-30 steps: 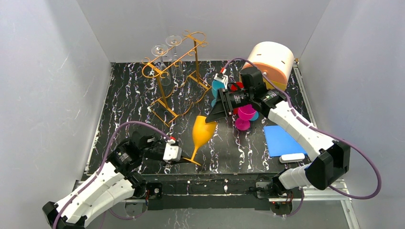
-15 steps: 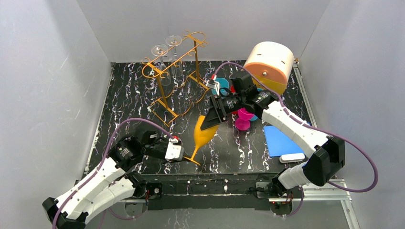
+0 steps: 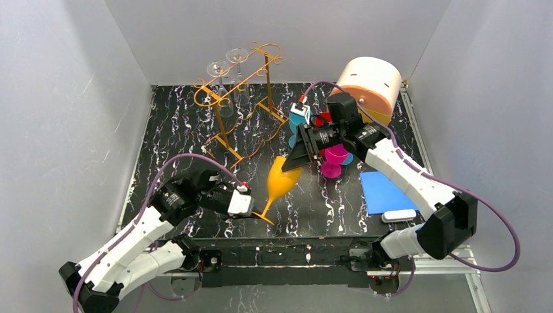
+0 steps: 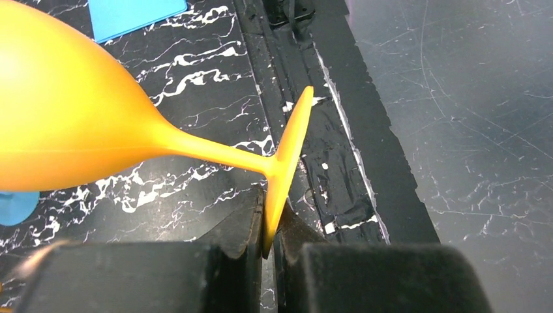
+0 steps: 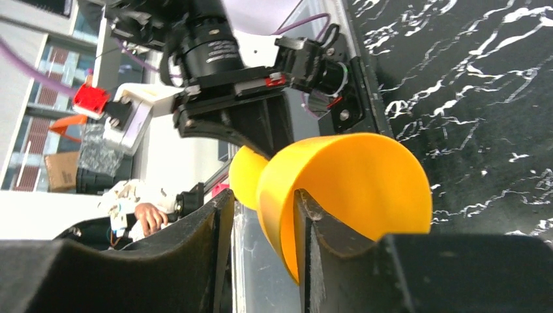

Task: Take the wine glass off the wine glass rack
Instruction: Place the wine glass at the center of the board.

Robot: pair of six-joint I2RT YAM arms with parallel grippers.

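Pinches the orange wine glass (image 3: 282,179) (image 4: 72,124) by the edge of its foot with the left gripper (image 3: 257,213) (image 4: 267,229), fingers clamped tight on the thin disc. Holds it off the rack, over the near middle of the table, tilted with the foot near and the bowl toward the far right. Straddles the bowl's rim with the right gripper (image 3: 291,163) (image 5: 264,208), fingers apart, the rim between them, a gap showing beside the outer finger. Well apart from the wine glass rack (image 3: 268,75) at the far left-centre, with two clear glasses (image 3: 222,78) hanging upside down from its left rail. Further right, pink glasses (image 3: 334,160) and a blue pad (image 3: 381,190).
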